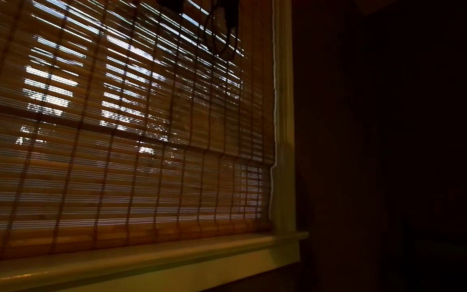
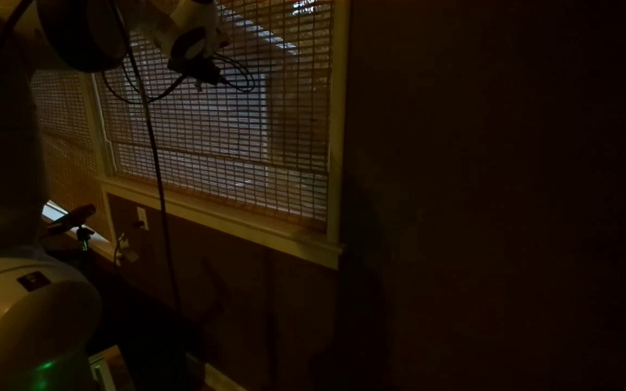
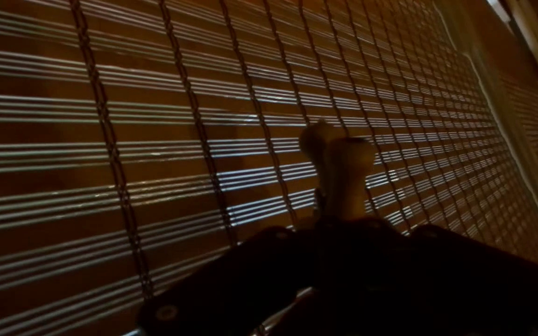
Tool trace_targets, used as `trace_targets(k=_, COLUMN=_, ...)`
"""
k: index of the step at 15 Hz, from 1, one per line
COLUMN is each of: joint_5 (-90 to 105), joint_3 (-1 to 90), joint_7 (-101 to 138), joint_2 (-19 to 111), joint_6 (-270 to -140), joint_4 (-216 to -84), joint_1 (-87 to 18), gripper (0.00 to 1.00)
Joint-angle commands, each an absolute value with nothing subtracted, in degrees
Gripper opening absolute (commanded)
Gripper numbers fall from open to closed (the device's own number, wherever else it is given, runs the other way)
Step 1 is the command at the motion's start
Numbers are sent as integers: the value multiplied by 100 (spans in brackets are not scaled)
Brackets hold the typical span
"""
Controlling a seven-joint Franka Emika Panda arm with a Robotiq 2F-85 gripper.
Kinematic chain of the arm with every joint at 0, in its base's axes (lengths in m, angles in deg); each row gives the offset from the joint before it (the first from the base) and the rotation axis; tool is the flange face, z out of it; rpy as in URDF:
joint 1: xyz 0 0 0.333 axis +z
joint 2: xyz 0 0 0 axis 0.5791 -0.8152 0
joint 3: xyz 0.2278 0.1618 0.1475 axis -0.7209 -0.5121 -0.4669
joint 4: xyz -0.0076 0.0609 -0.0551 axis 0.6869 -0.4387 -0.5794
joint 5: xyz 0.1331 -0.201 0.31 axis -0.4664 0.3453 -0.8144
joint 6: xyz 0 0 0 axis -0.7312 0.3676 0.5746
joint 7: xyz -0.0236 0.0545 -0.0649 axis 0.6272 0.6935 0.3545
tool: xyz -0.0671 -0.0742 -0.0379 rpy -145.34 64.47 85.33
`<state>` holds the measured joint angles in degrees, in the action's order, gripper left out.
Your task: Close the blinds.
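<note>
The blinds, a brown woven slatted shade, hang down to the sill in both exterior views (image 1: 201,121) (image 2: 291,130). Light shows between the slats. They also fill most of the wrist view (image 3: 157,107). My gripper (image 3: 346,224) is dark and close in front of the blinds. Its jaws are together around pale wooden knobs (image 3: 350,179), likely cord pulls, which stick out past the fingertips. No cord shows clearly. In an exterior view the gripper (image 2: 199,75) is small and dark before the upper part of the shade. Dark parts of the hand (image 1: 230,14) show at the top edge elsewhere.
The pale window sill (image 1: 144,263) juts out below the shade, and the window frame (image 2: 339,125) runs up its side. Black cables (image 2: 152,141) hang from the arm. A second shaded window (image 2: 66,114) is behind the arm, with a small camera-like device (image 2: 76,217) on a stand.
</note>
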<state>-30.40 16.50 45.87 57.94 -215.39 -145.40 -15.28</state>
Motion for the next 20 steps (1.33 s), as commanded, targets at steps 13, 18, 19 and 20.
trace_targets(k=13, joint_5=-2113, joint_3=2414, joint_7=2464, joint_2=8137, joint_6=-19148, joint_4=-16585, joint_1=-1825, gripper=72)
trace_targets(k=18, joint_5=-1289, joint_3=2347, joint_7=1274, joint_2=9000, joint_6=-18122, joint_4=-17216, joint_1=-1986, gripper=100)
trace_targets(k=19, joint_5=-1129, joint_3=2309, joint_7=1032, joint_2=9153, joint_6=-17875, joint_4=-17269, joint_1=-2022, gripper=100)
trace_targets(k=20, joint_5=-949, joint_3=2263, joint_7=821, joint_2=9318, joint_6=-17616, joint_4=-17316, joint_1=-2059, gripper=100)
